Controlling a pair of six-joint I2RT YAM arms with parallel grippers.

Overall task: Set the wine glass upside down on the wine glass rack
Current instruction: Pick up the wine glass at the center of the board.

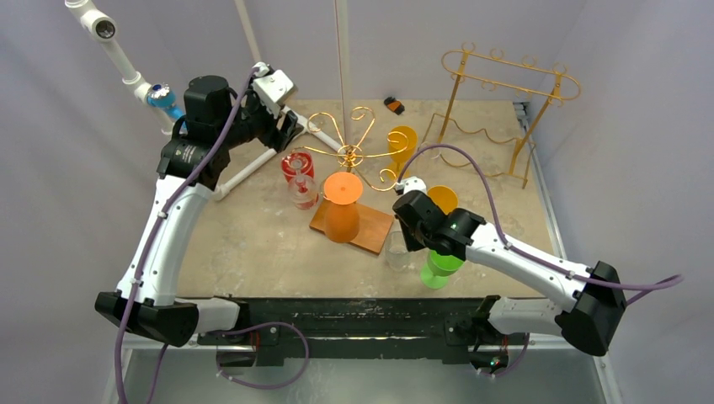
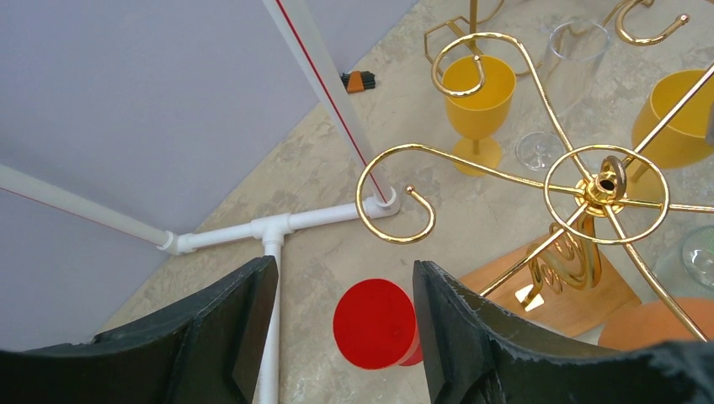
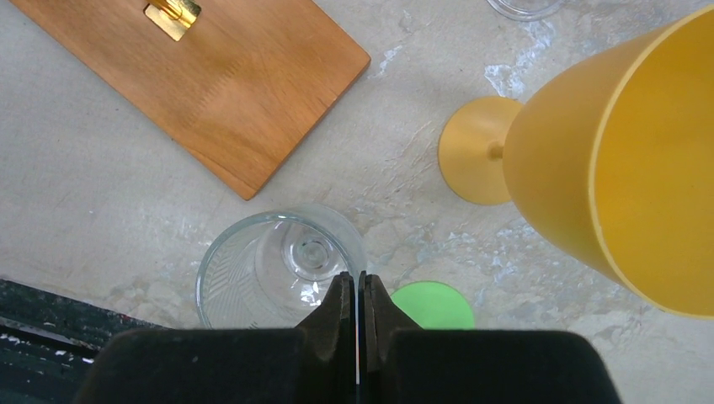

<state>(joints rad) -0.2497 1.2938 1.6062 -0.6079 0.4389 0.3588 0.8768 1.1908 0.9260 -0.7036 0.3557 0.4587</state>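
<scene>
- Your left gripper (image 1: 286,130) hangs by the back left of the table, its fingers (image 2: 236,311) standing moderately apart and gripping nothing.
- Seen from that wrist, a red glass (image 2: 375,324) sits on the table below the gap between them.
- The gold wine glass rack (image 1: 349,156) stands mid-table on a wooden base (image 1: 375,231), its curled arms spreading from a central hub.
- An orange glass (image 1: 343,206) hangs inverted from one of those arms, foot upward.
- Your clear wine glass (image 1: 396,252) rests on the table just off the base's near right corner, not on the rack.
- It stands upright: rim up, foot down, long axis vertical. Your right wrist camera looks straight down its bowl (image 3: 278,269).
- Your right gripper (image 3: 360,282) is just above its rim on the right side, fingers pressed together. You cannot tell whether the rim is pinched between them.
- A green glass (image 1: 439,268) and a yellow glass (image 1: 442,199) stand close by on the right.
</scene>
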